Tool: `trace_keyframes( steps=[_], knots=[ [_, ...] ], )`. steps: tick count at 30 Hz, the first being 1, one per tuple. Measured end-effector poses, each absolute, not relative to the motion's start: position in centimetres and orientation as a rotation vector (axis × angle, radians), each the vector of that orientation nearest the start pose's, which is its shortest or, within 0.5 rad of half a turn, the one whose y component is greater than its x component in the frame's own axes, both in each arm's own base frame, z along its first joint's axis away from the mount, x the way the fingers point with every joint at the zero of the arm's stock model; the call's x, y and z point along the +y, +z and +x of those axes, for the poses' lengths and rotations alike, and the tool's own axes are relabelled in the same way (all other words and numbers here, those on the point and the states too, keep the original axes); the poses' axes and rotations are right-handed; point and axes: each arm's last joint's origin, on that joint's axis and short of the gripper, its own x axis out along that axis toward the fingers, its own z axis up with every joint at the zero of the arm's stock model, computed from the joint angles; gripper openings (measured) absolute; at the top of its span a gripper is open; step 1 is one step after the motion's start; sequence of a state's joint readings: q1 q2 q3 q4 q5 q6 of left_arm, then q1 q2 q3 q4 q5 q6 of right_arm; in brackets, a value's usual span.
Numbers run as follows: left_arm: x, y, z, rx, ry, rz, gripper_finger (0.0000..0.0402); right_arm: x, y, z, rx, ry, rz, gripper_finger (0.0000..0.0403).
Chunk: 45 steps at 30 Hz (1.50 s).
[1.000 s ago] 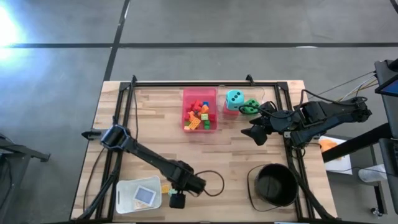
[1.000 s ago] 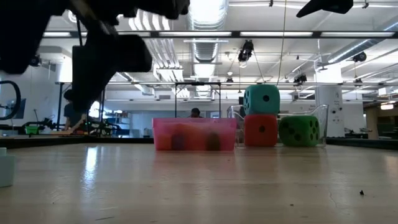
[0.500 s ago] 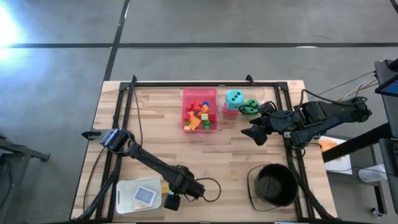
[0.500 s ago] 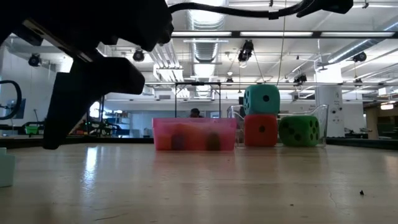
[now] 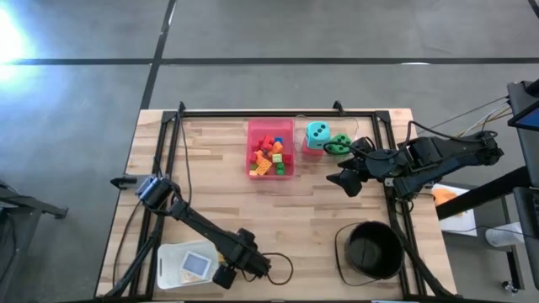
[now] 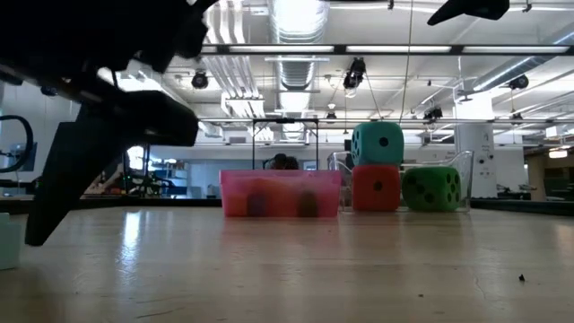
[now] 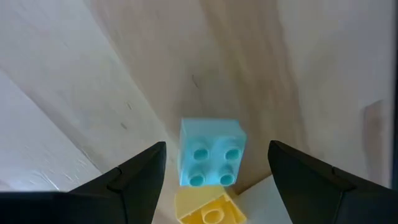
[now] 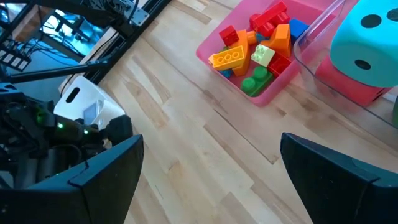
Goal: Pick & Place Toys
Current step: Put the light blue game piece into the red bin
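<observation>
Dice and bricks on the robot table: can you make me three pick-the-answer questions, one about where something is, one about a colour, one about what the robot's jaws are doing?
1. Where is the teal die?
A. on top of the red die
B. inside the black bucket
C. in the pink tray

2. What colour is the brick right in front of the left gripper?
A. red
B. light blue
C. green

3. How are the left gripper's jaws?
A. shut on a die
B. shut on a card
C. open, holding nothing

Answers: 1 A, the low view shows it stacked there. 2 B, the left wrist view shows a light blue brick, beside a yellow brick. 3 C, the jaws stand apart either side of the brick.
</observation>
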<state>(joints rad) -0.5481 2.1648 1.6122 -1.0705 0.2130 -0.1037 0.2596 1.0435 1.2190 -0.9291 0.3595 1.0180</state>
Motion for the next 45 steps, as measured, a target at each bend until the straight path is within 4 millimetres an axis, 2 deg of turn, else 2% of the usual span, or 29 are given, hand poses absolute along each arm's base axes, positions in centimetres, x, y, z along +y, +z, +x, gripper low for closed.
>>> trace_keyframes(
  steps=[11,20,24,31,39,42,45],
  knots=[
    [-21.4,13.8,33.4,1.673,-0.476,0.233,0.0279,3.8,36.9,18.3,0.593,-0.443,0.743,0.037],
    [-21.5,13.7,33.7,1.622,-0.448,0.259,0.0171,3.8,36.9,18.3,0.593,-0.443,0.743,0.037],
    [-21.5,13.8,34.1,1.595,-0.461,0.245,0.0137,3.8,36.9,18.3,0.593,-0.443,0.745,0.037],
    [-20.9,13.9,34.7,1.587,-0.434,0.2,0.0137,3.8,36.9,18.3,0.592,-0.443,0.745,0.037],
    [-19.7,14.0,35.9,1.57,-0.297,0.036,0.0137,3.8,36.9,18.3,0.592,-0.443,0.745,0.037],
    [-19.0,14.6,36.2,1.562,-0.248,-0.027,0.0137,3.8,36.9,18.3,0.593,-0.443,0.743,0.037],
    [-18.3,15.9,36.6,1.522,-0.24,-0.06,0.0137,3.8,36.9,18.3,0.593,-0.443,0.744,0.037]
  ],
)
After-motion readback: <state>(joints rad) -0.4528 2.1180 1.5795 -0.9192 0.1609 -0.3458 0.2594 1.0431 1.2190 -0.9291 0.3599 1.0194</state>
